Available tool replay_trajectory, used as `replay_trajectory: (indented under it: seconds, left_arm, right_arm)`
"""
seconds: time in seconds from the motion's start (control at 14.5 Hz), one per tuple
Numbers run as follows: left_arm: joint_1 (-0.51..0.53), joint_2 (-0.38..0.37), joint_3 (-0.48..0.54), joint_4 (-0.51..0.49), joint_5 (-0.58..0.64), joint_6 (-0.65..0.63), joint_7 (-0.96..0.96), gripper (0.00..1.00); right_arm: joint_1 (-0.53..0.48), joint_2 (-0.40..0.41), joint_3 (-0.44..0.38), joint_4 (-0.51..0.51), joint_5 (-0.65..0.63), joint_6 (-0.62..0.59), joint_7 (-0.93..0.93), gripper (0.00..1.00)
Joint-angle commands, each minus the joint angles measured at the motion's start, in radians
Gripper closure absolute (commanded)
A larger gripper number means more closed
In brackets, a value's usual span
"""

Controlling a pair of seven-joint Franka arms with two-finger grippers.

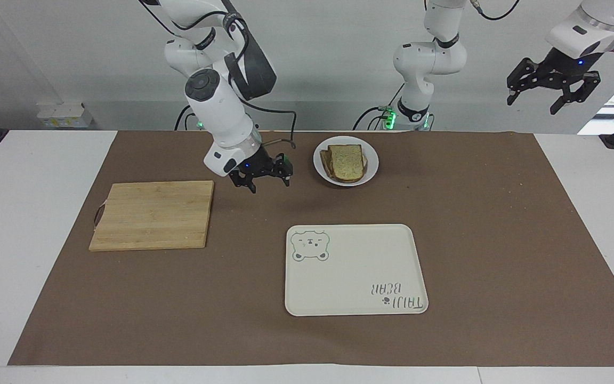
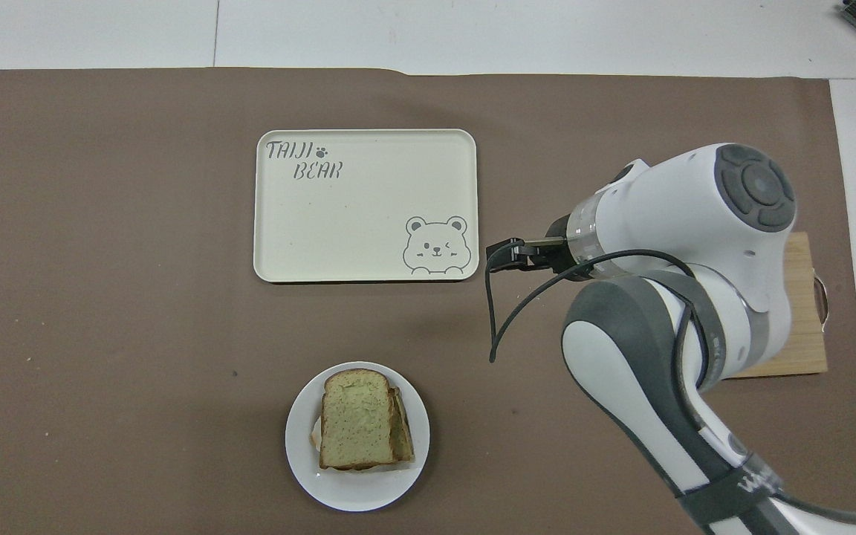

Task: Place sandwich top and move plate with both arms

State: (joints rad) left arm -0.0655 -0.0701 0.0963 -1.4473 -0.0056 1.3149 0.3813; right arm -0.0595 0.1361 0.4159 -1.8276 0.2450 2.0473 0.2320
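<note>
Right gripper (image 1: 263,178) empty, fingers spread apart, hanging over bare brown mat (image 1: 472,213) between the wooden cutting board (image 1: 152,215) and the plate (image 1: 371,157), touching neither. Left gripper (image 1: 552,90) raised high, off the left arm's end of the table, jaws wide and holding nothing; that arm waits. Sandwich top (image 1: 346,161) lies flat as the upper slice of a stack on the plate, lower slices showing at one side. Plate sits near the mat's edge closest to the robots, about midway along it. Cream tray with bear drawing (image 1: 355,269) lies farther from the robots than the plate, toward the mat's outer edge, nothing on it. Cutting board lies toward the right arm's end.
</note>
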Motion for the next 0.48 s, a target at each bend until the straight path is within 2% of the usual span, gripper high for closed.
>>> replay_trajectory:
  seconds: [0.0,0.14,0.41]
  left_arm:
    - [-0.02,-0.014,0.016,-0.013,0.012,-0.009,0.005,0.0]
    - [-0.02,-0.014,0.016,-0.013,0.012,-0.009,0.005,0.0]
    - [-0.02,-0.014,0.016,-0.013,0.012,-0.009,0.005,0.0]
  right_arm:
    - [-0.011,-0.022,0.006,0.025,-0.021,-0.018,-0.007,0.0]
    - [-0.013,-0.032,0.003,0.025,-0.027,-0.016,-0.006,0.0]
    - [-0.011,-0.058,-0.015,0.042,-0.166,-0.018,-0.008,0.0]
